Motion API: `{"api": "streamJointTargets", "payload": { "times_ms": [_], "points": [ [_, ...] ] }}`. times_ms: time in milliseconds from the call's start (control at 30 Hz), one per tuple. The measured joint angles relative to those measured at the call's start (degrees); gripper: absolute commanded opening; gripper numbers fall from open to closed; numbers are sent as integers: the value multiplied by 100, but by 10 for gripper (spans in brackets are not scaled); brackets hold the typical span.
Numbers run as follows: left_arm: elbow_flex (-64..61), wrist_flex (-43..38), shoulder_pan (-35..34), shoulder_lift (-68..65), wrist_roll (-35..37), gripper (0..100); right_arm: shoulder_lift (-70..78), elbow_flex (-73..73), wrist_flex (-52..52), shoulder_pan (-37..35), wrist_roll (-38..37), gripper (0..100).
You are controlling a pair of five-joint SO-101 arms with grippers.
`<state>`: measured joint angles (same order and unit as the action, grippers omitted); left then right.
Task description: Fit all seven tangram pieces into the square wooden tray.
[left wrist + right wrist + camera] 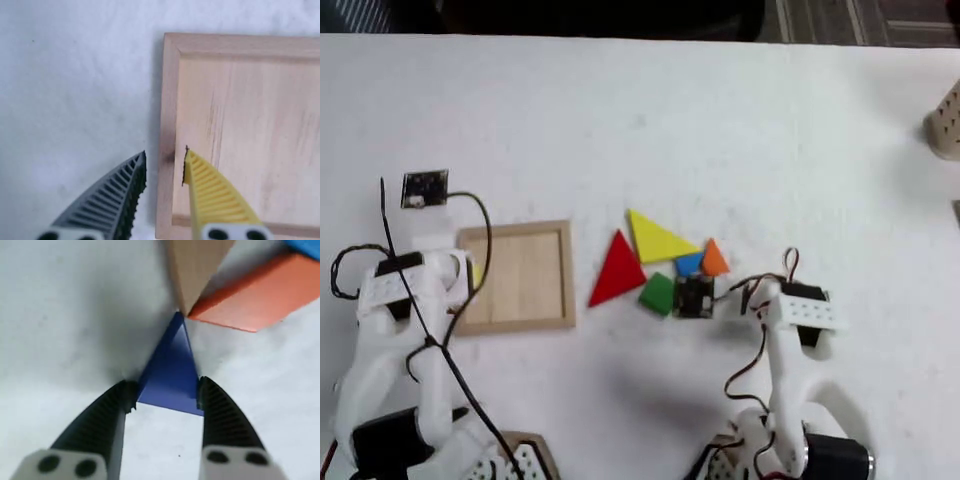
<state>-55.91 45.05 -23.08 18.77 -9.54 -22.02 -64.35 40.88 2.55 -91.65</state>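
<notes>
Left gripper [164, 156]: jaws narrowly parted, astride one side rim of the square wooden tray [169, 90]. Yellow finger over the tray floor, grey finger over the table [75, 75].

Right gripper [165, 390]: pinches the dark blue triangle [170, 371] at its base corners, flat on the table. Its apex meets the tan piece [195, 265] and the orange piece [250, 295].

Red triangle [617, 268] is nearest the tray, with a gap between.

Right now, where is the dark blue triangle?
In the right wrist view, the dark blue triangle sits between the right gripper's fingers, its tip by a tan piece and an orange piece.
</notes>
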Motion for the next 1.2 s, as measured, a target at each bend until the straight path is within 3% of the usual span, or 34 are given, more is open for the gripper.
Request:
{"api": "streamJointTargets", "payload": {
  "times_ms": [200, 400, 533, 667, 867, 1033, 1200],
  "points": [
    [0, 0, 0, 0, 0, 151, -9, 167, 149, -88, 1389, 63],
    [0, 0, 0, 0, 0, 151, 9, 1407, 2048, -246, 3341, 62],
    [0, 0, 0, 0, 0, 151, 9, 1846, 2998, -369, 3974, 63],
    [0, 0, 0, 0, 0, 151, 9, 1908, 3095, -413, 4044, 88],
    [0, 0, 0, 0, 0, 151, 9, 1873, 3095, -404, 3895, 331],
    [0, 0, 0, 0, 0, 151, 9, 1380, 3068, -527, 2391, 344],
    [0, 0, 0, 0, 0, 151, 9, 993, 2409, -501, 2092, 344]
  ]
}}
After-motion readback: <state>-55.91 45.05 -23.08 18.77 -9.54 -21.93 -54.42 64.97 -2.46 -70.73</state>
